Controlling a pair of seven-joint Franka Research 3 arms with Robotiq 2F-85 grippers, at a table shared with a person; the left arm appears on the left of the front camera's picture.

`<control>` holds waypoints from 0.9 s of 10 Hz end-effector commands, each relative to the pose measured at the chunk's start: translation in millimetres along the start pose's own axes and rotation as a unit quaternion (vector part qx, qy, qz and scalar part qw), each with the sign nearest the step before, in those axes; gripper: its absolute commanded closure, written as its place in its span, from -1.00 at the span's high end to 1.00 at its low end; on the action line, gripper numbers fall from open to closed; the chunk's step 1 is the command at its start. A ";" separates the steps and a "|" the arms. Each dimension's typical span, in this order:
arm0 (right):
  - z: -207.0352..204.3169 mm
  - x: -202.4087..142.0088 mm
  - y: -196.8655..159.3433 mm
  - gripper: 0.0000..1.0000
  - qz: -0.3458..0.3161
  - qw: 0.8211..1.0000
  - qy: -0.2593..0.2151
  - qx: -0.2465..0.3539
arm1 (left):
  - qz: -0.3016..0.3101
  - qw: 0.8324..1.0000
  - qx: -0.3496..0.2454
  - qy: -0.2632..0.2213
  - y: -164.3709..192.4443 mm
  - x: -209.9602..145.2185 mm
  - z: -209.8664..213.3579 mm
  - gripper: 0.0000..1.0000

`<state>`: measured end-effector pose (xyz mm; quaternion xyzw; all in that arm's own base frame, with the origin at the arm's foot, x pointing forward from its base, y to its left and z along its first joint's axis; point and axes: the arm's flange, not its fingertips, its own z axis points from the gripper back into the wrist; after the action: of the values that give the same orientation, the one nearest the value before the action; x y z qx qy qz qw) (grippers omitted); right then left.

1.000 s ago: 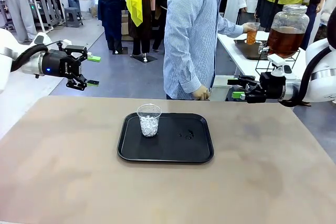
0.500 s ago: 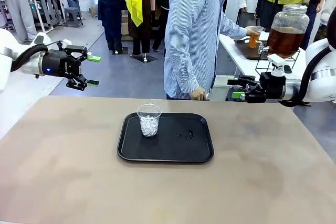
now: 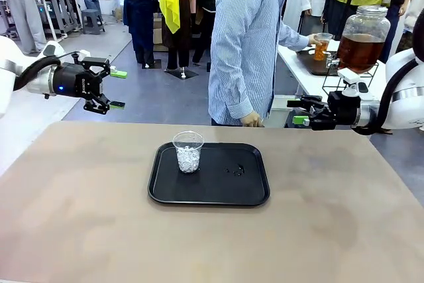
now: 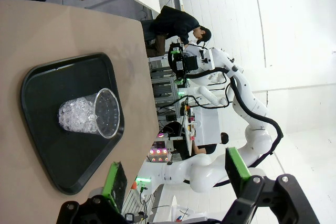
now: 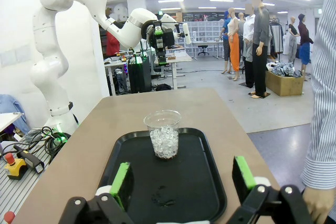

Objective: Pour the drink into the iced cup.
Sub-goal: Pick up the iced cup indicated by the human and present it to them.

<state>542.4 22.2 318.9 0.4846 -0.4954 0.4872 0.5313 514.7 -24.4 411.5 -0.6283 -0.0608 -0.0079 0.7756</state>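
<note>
my left tool (image 3: 118, 89) and right tool (image 3: 296, 112) stay wide and empty, the person's hand (image 3: 311, 36) has only nudged the drink (image 3: 320, 47) beside the far jar (image 3: 363, 41), the iced cup (image 3: 188, 152) waits on the tray (image 3: 252, 193) mid-desk, so no pour yet.

A black tray (image 3: 252, 193) lies mid-frame on a tan table (image 3: 79, 217), small dark drops (image 3: 235, 171) on its right half. A white side table (image 3: 299, 72) stands at upper right.
</note>
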 end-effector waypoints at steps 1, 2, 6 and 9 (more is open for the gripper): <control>-0.1 2.9 -1.0 1.00 0.001 1.000 0.000 0.002 | -0.001 1.000 0.000 -0.002 -1.5 -0.7 -0.4 1.00; -0.1 2.9 -1.0 1.00 0.001 1.000 0.000 0.002 | -0.001 1.000 0.000 -0.002 -1.5 -0.7 -0.4 1.00; -0.1 2.9 -1.0 1.00 0.001 1.000 0.000 0.002 | -0.001 1.000 0.000 -0.002 -1.5 -0.7 -0.4 1.00; -0.1 2.9 -1.0 1.00 0.001 1.000 0.000 0.002 | -0.001 1.000 0.000 -0.002 -1.5 -0.7 -0.4 1.00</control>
<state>542.4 22.2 318.9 0.4846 -0.4954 0.4872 0.5314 514.7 -24.4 411.5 -0.6283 -0.0608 -0.0079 0.7756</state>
